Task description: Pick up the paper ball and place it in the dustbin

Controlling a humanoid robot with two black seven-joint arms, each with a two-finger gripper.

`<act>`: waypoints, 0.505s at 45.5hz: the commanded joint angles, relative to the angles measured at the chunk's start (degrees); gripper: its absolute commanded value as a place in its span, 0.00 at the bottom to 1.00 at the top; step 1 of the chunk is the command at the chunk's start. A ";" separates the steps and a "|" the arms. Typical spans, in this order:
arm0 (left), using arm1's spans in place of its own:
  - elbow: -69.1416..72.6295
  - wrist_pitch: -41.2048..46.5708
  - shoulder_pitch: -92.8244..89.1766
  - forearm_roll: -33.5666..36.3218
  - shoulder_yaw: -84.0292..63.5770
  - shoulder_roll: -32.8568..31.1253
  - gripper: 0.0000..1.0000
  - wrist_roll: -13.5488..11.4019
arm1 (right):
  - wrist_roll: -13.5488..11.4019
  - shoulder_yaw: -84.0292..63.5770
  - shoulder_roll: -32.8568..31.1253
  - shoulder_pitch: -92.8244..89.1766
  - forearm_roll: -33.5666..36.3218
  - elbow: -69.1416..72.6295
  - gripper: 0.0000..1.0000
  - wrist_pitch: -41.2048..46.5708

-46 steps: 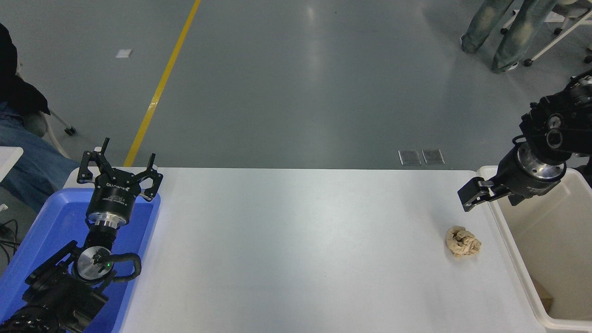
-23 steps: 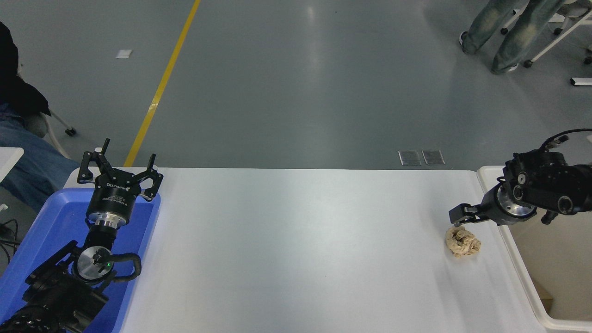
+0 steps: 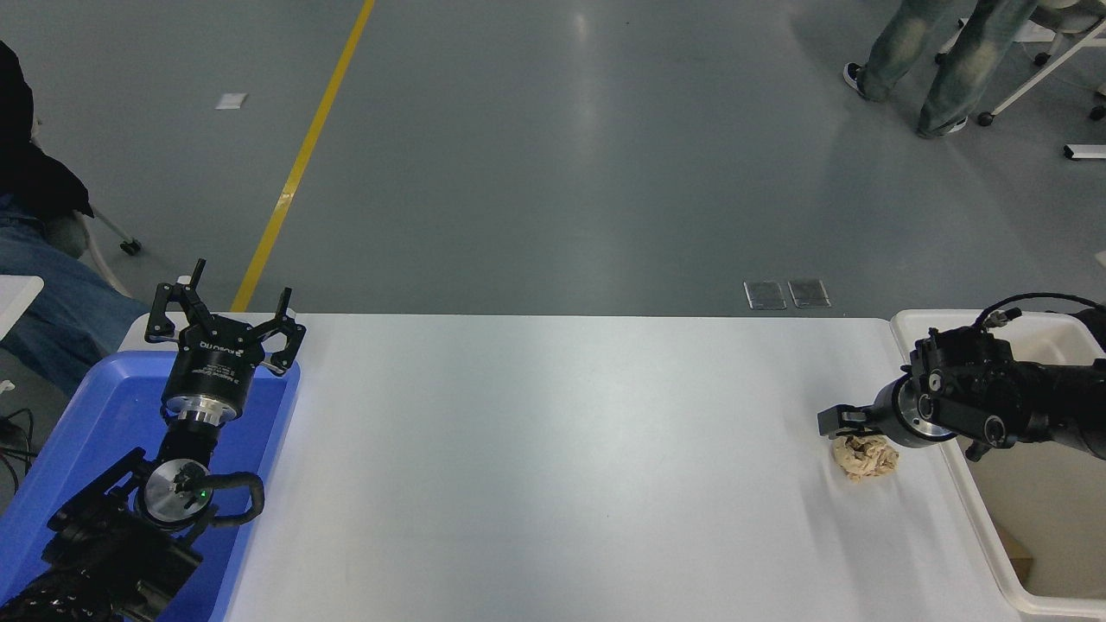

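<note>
The paper ball (image 3: 867, 458), a tan crumpled wad, lies on the white table (image 3: 553, 466) near its right end, a short way left of the dustbin (image 3: 975, 517). The dustbin is a cream-white tub at the table's right edge, partly cut off by the picture. My right gripper (image 3: 831, 421) comes in from the right over the dustbin's rim and points nearly straight down. Its tip is low, right at the ball's far upper-left edge; I cannot tell whether it touches. My left gripper (image 3: 235, 292) is open and parked over the blue tray (image 3: 95, 406).
The blue tray sits at the table's left end under the left arm. A brown scrap (image 3: 1018, 553) lies inside the dustbin. A person's legs (image 3: 933, 60) stand on the floor at the top right. Another person (image 3: 34, 259) sits at the far left.
My right arm has come down and swung left, from high above the dustbin's far corner to low by the paper ball. The ball and left arm have not moved.
</note>
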 commanded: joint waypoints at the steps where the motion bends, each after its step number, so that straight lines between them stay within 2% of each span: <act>1: -0.01 0.00 0.00 0.00 0.01 0.00 1.00 0.00 | 0.12 0.15 1.50 -2.04 -0.03 -1.62 0.80 -1.76; 7: -0.01 0.00 0.00 0.00 0.01 0.00 1.00 0.00 | 0.47 0.15 1.50 -2.22 -0.03 -1.62 0.46 -1.94; 9: -0.02 0.00 0.00 0.00 0.01 0.00 1.00 0.00 | 0.47 0.15 1.50 -2.13 0.05 -1.53 0.42 -1.85; 11: -0.02 0.00 0.00 0.00 0.01 0.00 1.00 0.00 | 0.47 0.15 1.50 -2.13 -0.03 -1.53 0.34 -1.85; 15: -0.02 0.00 0.00 0.00 0.01 0.00 1.00 0.00 | 0.55 0.06 1.41 -1.87 0.05 -1.36 0.00 -1.24; 23: 0.07 0.00 0.00 0.00 0.01 0.00 1.00 0.00 | 1.35 -1.17 0.62 1.29 -0.03 0.57 0.00 0.25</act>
